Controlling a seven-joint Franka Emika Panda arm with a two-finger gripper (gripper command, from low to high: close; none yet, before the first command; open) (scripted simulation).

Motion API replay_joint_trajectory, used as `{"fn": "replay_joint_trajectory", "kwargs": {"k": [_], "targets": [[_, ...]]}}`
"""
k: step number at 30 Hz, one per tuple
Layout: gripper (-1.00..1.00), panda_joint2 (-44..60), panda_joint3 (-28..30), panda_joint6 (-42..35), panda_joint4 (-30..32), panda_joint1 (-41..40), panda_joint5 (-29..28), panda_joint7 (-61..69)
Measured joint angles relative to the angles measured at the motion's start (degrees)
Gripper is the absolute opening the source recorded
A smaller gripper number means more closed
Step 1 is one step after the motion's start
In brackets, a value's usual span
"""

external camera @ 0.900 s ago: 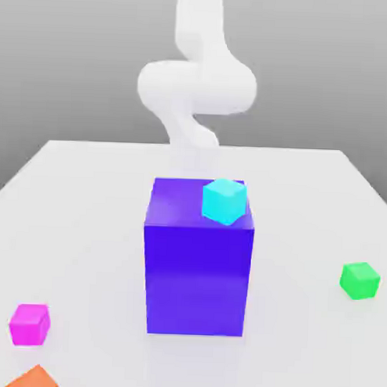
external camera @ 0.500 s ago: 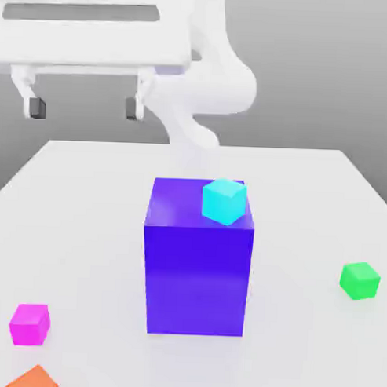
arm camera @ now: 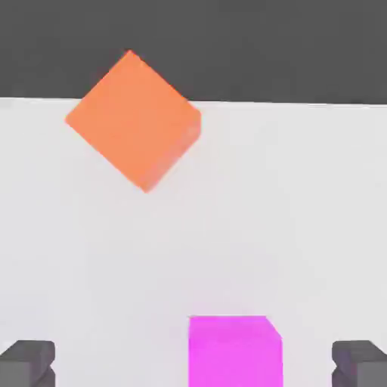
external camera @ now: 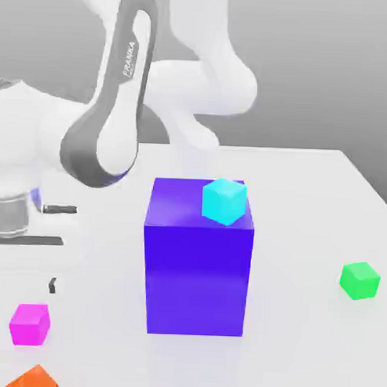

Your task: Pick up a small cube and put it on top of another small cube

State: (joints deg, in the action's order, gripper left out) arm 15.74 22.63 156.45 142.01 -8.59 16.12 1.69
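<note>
1. My arm has dropped since a moment ago; its fingers (external camera: 22, 283) now hang spread just above the pink cube (external camera: 29, 324).
2. My hand view shows that cube (arm camera: 234, 351) lying between the spread fingertips (arm camera: 27, 363), ungrasped, the orange cube (arm camera: 134, 119) beyond.
3. The green cube (external camera: 359, 280) sits well apart on the table (external camera: 306, 200).

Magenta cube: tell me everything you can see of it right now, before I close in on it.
The magenta cube is a small, plain, evenly coloured block with flat faces and sharp edges, showing no marks. It sits flat on the white table near the exterior view's left front, apart from the orange cube just in front of it and well clear of the big blue block. Nothing touches it except the table. The open gripper hangs just above it; in the hand view the cube lies between the two fingertips, ungrasped.
</note>
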Motion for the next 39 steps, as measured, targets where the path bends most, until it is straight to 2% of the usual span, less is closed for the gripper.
{"fn": "replay_joint_trajectory", "kwargs": {"k": [4,5,12,16,18,33,39], "targets": [[0.0,8.29,-6.18,5.88,-1.75,-5.4,5.86,4.98],[-1.0,9.68,-7.39,6.92,-2.1,-6.41,6.87,5.77],[-1.0,9.68,-7.46,6.82,-2.09,-6.5,6.85,5.78],[-1.0,2.52,-2.52,1.71,-0.23,-2.85,0.59,1.04],[-1.0,-0.11,-2.37,0.26,-0.7,-0.85,-1.48,-0.71],[-1.0,-9.58,-20.74,-1.98,3.01,25.88,-4.92,-28.51],[-1.0,-14.05,-29.95,-3.2,5.13,44.57,-9.16,-46.91]]}}
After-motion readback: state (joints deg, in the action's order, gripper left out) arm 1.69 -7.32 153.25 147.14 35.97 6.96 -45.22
